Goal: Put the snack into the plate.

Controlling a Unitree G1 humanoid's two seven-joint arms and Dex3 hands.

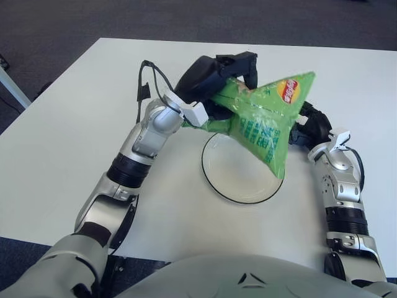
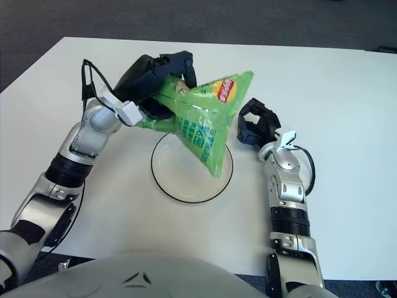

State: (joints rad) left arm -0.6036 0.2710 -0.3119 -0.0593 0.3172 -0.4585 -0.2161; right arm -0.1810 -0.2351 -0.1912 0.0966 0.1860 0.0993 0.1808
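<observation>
My left hand is shut on a green snack bag, gripping its left end. The bag hangs tilted in the air above the white, dark-rimmed plate, its lower corner pointing down over the plate's right part and hiding much of it. In the right eye view the bag covers the plate's upper right part. My right hand shows just right of the plate, with curled fingers that hold nothing; the bag partly hides it in the left eye view.
The white table spreads wide on both sides, with its front edge close to my body. A black cable loops off my left wrist. Dark carpet lies beyond the table's far edge.
</observation>
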